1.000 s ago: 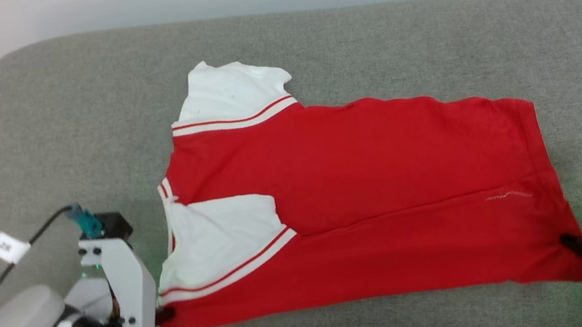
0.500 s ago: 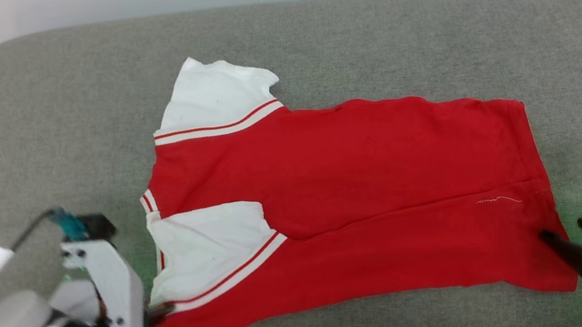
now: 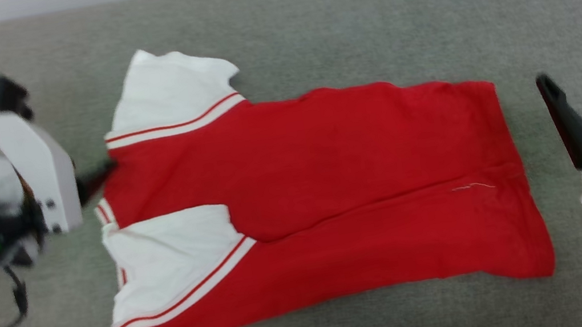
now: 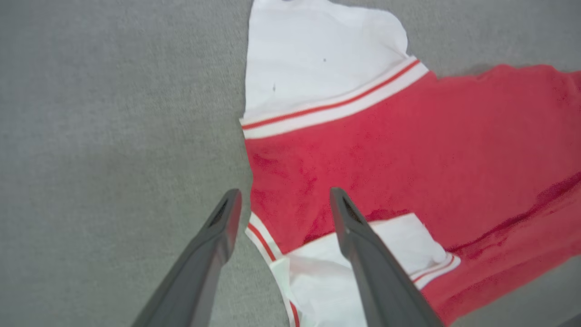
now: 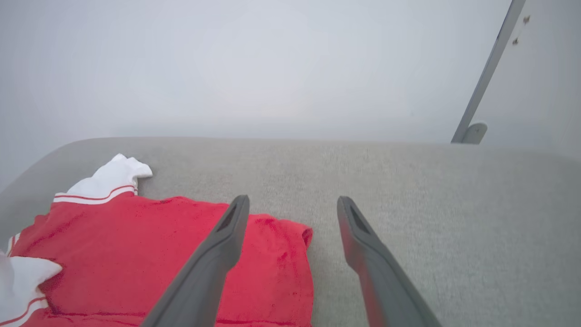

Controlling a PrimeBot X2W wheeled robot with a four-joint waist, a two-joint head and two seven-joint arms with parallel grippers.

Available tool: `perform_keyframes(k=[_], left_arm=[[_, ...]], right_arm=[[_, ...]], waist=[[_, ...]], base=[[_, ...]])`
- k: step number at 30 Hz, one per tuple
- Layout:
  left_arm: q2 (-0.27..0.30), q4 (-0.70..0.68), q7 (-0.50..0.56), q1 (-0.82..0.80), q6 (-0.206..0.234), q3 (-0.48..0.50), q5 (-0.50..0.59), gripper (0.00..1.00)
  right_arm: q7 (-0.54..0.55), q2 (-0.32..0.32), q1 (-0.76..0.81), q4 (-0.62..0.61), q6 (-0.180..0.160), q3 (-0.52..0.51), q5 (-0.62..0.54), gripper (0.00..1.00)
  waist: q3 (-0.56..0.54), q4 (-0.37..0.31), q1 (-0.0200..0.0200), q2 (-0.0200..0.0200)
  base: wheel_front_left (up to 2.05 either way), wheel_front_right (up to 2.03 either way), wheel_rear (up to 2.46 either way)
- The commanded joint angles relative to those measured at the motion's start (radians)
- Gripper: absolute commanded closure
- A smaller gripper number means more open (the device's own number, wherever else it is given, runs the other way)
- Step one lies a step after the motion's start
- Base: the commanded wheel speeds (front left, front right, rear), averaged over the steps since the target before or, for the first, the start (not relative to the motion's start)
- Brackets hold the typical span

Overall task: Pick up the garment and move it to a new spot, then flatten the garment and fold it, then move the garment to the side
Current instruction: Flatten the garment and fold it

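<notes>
1. Nearest us, at the lower right of the head view, the right gripper is holding its two dark fingers spread apart and gripping nothing. It is standing near the hem of the garment but apart from it.
2. On the other side, the left gripper is also keeping its fingers parted. In the left wrist view one finger is sitting over the grey cushion and the other over red cloth, so the pair is straddling the garment's neck edge. Neither tip is touching the fabric.
3. Between the two arms, the garment is lying across the middle of the cushion, with its neck end toward our left and its hem toward our right. The near white sleeve is lying folded in over the red body, and a long crease is running from it toward the hem. The far white sleeve is sticking out toward the cushion's back edge.
4. Under everything, the cushion is spreading wide. We are seeing a woven, slightly greenish grey fabric that is curving round at its far-left corner.
5. Farthest off, a plain pale wall is rising behind the cushion, and a slim grey bar is slanting up in front of it at the right.
</notes>
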Motion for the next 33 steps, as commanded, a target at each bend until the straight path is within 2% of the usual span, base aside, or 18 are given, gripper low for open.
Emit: perform_keyframes(k=[1,8,13,21,27,31,32,33], left_arm=[[-0.015,0.034,-0.025,-0.033,-0.023,0.013,0.020,0.00],[-0.070,0.218,-0.091,-0.173,-0.137,0.023,0.115,0.00],[-0.107,0.349,-0.099,-0.261,-0.188,0.022,0.156,0.00],[-0.132,0.524,-0.060,-0.362,-0.243,0.005,0.195,0.00],[-0.145,0.645,0.011,-0.409,-0.250,-0.012,0.202,0.00],[-0.173,0.732,0.134,-0.385,-0.240,-0.029,0.169,0.00],[-0.183,0.745,0.175,-0.372,-0.239,-0.037,0.162,0.16],[-0.194,0.757,0.207,-0.364,-0.235,-0.042,0.149,0.44]], right_arm=[[-0.072,-0.002,-0.024,-0.006,-0.001,0.023,-0.024,0.00],[-0.351,0.001,-0.076,0.022,-0.001,0.098,-0.107,0.00],[-0.483,0.018,-0.101,0.040,-0.001,0.135,-0.146,0.00],[-0.540,0.057,-0.110,0.078,-0.001,0.165,-0.155,0.00],[-0.541,0.070,-0.116,0.085,-0.001,0.171,-0.157,0.00],[-0.522,0.076,-0.112,0.091,-0.001,0.169,-0.148,0.00],[-0.514,0.077,-0.109,0.092,-0.001,0.168,-0.146,0.00],[-0.505,0.079,-0.108,0.090,-0.001,0.169,-0.144,0.00]], waist=[[0.050,-0.054,0.0000,0.0000],[0.126,-0.134,0.0000,0.0000],[0.181,-0.184,0.0000,0.0000],[0.245,-0.238,0.0000,0.0000],[0.281,-0.263,0.0000,0.0000],[0.289,-0.269,0.0000,0.0000],[0.289,-0.268,0.0000,0.0000],[0.288,-0.267,0.0000,0.0000]], base=[[0.00,0.00,0.00],[0.00,0.00,0.00],[0.00,0.00,0.00],[0.00,0.00,0.00],[0.00,0.00,0.00],[0.00,0.00,0.00],[0.00,0.00,0.00],[0.00,0.00,0.00]])
